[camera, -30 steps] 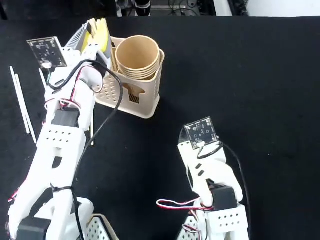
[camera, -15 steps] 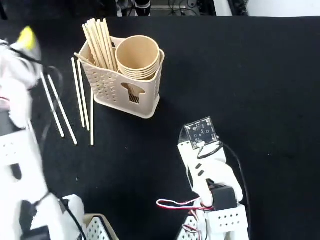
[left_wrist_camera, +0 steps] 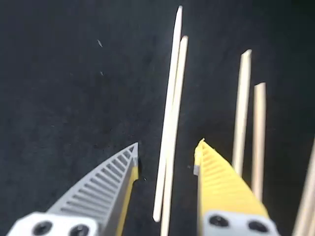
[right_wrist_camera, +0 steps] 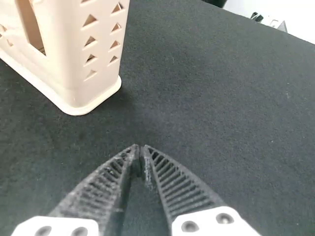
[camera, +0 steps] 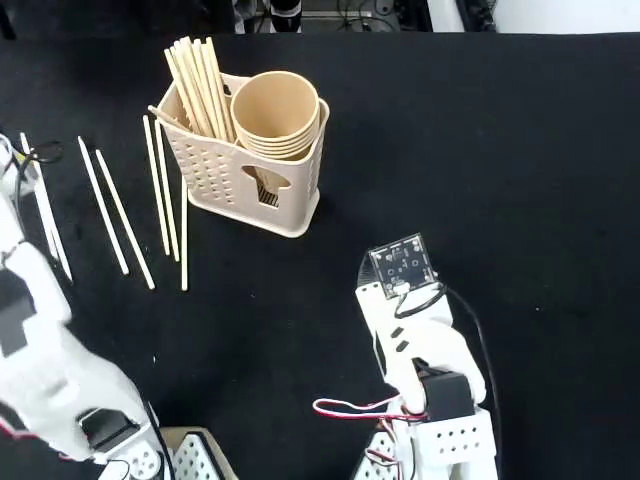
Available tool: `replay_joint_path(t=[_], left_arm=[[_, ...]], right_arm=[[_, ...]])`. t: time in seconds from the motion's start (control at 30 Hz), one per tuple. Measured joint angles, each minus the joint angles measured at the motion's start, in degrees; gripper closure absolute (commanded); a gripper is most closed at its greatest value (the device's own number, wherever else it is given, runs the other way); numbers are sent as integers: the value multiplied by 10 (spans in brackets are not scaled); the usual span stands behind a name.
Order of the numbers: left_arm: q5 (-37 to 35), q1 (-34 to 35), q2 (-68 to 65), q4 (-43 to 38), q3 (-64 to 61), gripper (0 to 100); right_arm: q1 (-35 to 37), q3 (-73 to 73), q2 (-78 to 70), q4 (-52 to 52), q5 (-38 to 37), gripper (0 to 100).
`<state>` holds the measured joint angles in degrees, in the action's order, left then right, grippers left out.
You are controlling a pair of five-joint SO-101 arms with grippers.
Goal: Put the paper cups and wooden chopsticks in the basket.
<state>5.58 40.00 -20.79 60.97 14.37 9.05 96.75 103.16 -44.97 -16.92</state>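
The cream basket [camera: 262, 195] holds a stack of paper cups [camera: 275, 108] and several wooden chopsticks [camera: 195, 85] standing upright. More chopsticks lie loose on the black table to its left: one pair [camera: 45, 215] at the far left, another pair [camera: 115, 215], and three [camera: 168, 205] beside the basket. My left gripper [left_wrist_camera: 167, 144] is open just above the table, its grey and yellow fingers astride the far-left pair [left_wrist_camera: 171, 108] without touching it. My right gripper [right_wrist_camera: 141, 153] is shut and empty, low over the table in front of the basket [right_wrist_camera: 74, 44].
The left arm [camera: 35, 340] stands along the table's left edge. The right arm [camera: 415, 335] sits near the front middle. Two more chopsticks [left_wrist_camera: 246, 108] lie just outside the yellow finger. Black tabletop stretches to the right of the basket.
The left arm has swung away from the basket to the far left, uncovering the chopsticks standing in it, and now hovers over the far-left pair. The right arm has not moved.
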Motion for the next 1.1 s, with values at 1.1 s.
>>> replay_joint_path(t=[1.1], left_arm=[[-30,-62,-469,396,780,971]], right_arm=[[0,0,0,0,0,984]])
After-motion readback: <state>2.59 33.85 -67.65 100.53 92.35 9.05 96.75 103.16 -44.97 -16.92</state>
